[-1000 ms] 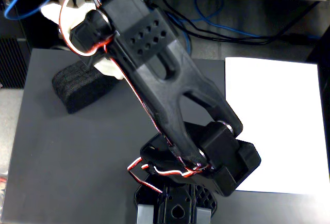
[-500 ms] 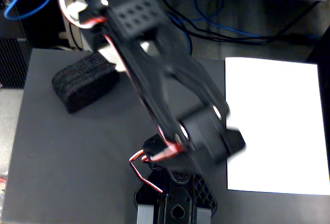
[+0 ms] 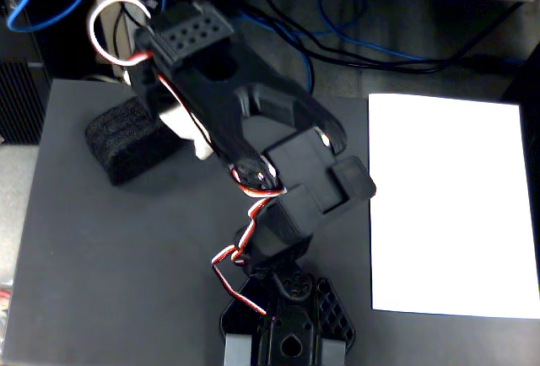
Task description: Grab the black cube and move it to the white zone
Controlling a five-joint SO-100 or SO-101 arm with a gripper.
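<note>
Fixed view, hidden parts: you see the arm (image 3: pixel 253 130) from above, and its own black body covers the gripper's (image 3: pixel 181 126) fingertips, so you cannot tell from here whether the claw is open, closed or holding anything
Fixed view, white piece: a small white part of the gripper (image 3: pixel 187 126) shows just right of the foam (its shape is hard to make out against the black plastic)
Fixed view, black cube: the black cube (image 3: pixel 131 140) lies on the gray table (image 3: pixel 110 273) at the left, its right end covered by the arm, so you cannot judge whether the gripper touches it
Fixed view, white zone: the white zone (image 3: pixel 447 206) lies flat at the right, well apart from the cube, with the arm between them; only its bottom right corner reaches the frame's edge
Fixed view, cut off: the arm's base (image 3: pixel 287 332) runs out of the bottom edge
Fixed view, blur: the picture is soft; cables (image 3: pixel 354 37) behind the table are a tangle
Fixed view, open room: you have bare table in front of the cube and left of the base, and the sheet itself is bare
</note>
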